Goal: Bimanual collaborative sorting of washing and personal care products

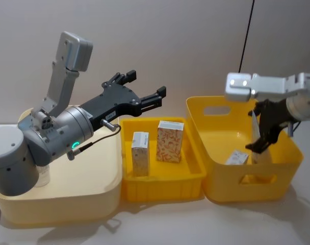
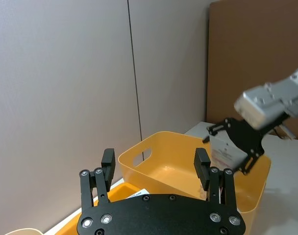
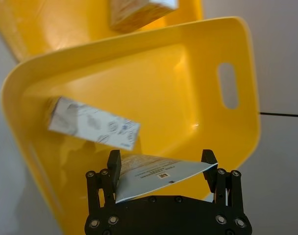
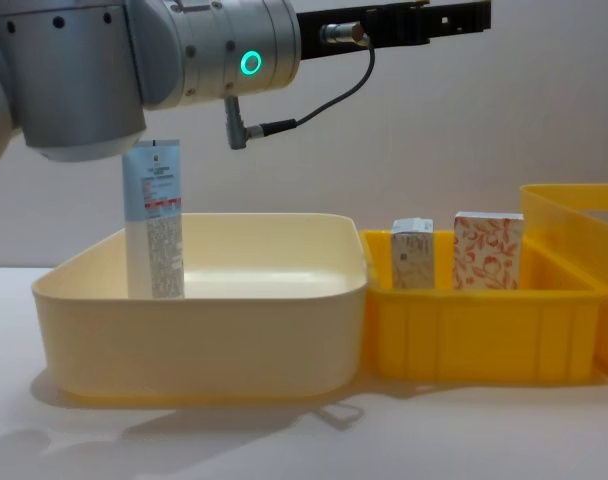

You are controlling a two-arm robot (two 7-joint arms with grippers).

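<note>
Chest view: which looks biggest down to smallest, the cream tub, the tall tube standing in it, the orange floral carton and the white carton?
1. cream tub, clearly largest.
2. tall tube.
3. orange floral carton.
4. white carton, smallest.
The bin wall hides both cartons' bottoms, so only what shows is ranked.

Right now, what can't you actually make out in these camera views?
- Tall squeeze tube in the cream tub: its lower end is behind the tub's front wall in the chest view, and the left arm covers most of it in the head view.
- Tube between the right hand's fingers: its print is too small to read, and its lower end is cut off by the hand body.
- Carton lying in the deep yellow bin: blurred lettering.
- Left hand: open, holding nothing.
</note>
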